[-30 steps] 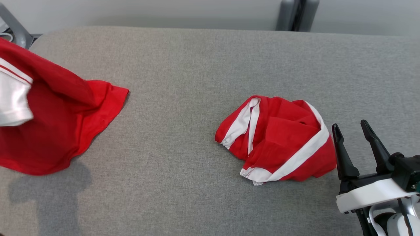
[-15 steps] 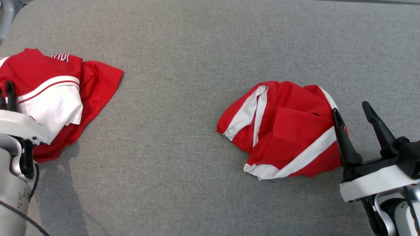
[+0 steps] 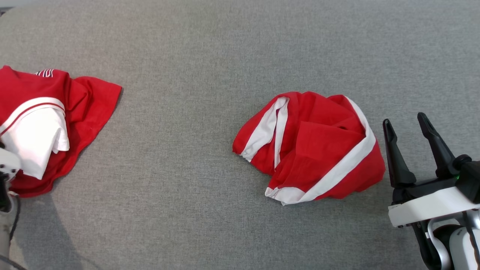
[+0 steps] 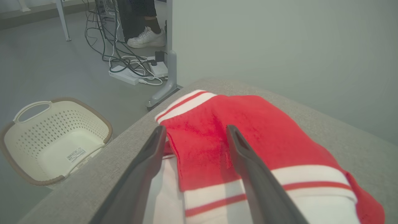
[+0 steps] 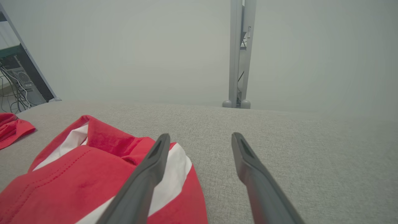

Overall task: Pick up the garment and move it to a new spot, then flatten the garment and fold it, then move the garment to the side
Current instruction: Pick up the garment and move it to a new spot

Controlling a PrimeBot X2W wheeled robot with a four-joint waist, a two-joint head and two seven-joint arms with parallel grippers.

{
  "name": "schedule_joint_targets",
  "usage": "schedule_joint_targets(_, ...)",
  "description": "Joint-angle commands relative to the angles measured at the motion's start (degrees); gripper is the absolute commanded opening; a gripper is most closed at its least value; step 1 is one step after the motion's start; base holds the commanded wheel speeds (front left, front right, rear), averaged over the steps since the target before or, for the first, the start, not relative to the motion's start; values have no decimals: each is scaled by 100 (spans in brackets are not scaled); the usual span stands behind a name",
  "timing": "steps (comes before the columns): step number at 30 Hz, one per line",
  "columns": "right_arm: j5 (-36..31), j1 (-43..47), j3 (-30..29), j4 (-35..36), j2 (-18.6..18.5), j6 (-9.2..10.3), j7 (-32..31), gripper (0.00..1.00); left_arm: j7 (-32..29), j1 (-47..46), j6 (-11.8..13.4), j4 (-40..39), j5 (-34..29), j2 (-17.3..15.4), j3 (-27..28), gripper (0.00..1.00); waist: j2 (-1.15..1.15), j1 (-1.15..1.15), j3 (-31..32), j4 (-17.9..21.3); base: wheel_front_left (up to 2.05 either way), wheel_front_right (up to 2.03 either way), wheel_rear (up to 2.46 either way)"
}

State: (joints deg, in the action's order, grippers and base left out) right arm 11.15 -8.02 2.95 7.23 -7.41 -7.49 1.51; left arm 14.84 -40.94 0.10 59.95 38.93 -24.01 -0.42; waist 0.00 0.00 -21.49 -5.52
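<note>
- Down on the grey bench [image 3: 195, 56] since a second ago, the red-and-white garment [image 3: 86, 101] lies heaped at its left edge.
- Right of centre lies the second garment [image 3: 311, 150], crumpled.
- Over the garment, the left gripper [image 4: 196, 129] stands wide open, holding nothing.
- Beside the second garment, the right gripper [image 3: 404, 120] is wide open and empty.

Garment [image 3: 41, 123] far left on table [image 3: 187, 93], second garment [image 3: 315, 150] right of centre, basket [image 4: 62, 124] likely on floor

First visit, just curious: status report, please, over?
Left hand open over red-white garment, left table edge. Right hand open beside second crumpled garment. Nothing blocking.
</note>
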Motion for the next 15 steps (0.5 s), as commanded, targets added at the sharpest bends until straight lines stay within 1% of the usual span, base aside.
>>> schedule_joint_targets(1, 42, -10, -7, -30, 9, -1, 67, 100, 23, 167, 37, -127, 18, -38, 139, 100, 0, 0, 96, 30, 0, 0, 0)
schedule_joint_targets(3, 54, 3, -9, -125, 63, -1, 133, 100, 20, 457, 100, -446, -26, 14, 457, 100, 0, 0, 220, 65, 0, 0, 0)
schedule_joint_targets(7, 60, 77, -37, -308, 146, -1, 249, 100, 23, 1101, 144, -1153, -187, 173, 1037, 100, 0, 0, 471, 126, 0, 0, 0)
schedule_joint_targets(10, 62, 155, -100, -426, 188, -1, 335, 100, 22, 1565, 195, -1834, -450, 383, 1310, 100, 0, 0, 663, 143, 0, 0, 0)
schedule_joint_targets(12, 52, 181, -128, -492, 217, -1, 366, 100, 23, 1891, 195, -2325, -650, 538, 1432, 100, 0, 0, 768, 161, 0, 0, 0)
schedule_joint_targets(15, 17, 254, -150, -572, 241, -1, 402, 100, 23, 2375, 260, -3182, -958, 807, 1542, 100, 0, 0, 927, 218, 0, 0, 0)
